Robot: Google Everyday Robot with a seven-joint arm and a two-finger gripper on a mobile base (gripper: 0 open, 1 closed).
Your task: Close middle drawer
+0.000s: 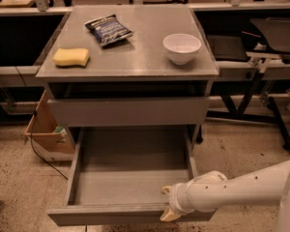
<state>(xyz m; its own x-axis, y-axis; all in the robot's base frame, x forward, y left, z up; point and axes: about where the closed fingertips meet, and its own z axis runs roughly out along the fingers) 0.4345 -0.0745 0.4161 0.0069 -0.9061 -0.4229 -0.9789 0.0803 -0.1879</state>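
Note:
The open drawer (130, 178) is a wide grey metal tray pulled far out of the cabinet, and nothing shows inside it. Its plain front strip (106, 215) faces me at the bottom of the view. My gripper (167, 203) is on the end of the white arm (237, 190), which reaches in from the right. It sits at the right part of the drawer's front strip, at the rim.
Above the open drawer is a shut grey drawer front (128, 111). The cabinet top (135, 57) holds a yellow sponge (71, 57), a dark snack bag (108, 30) and a white bowl (181, 47). A cardboard box (46, 134) stands on the floor at left. Table legs (275, 115) stand at right.

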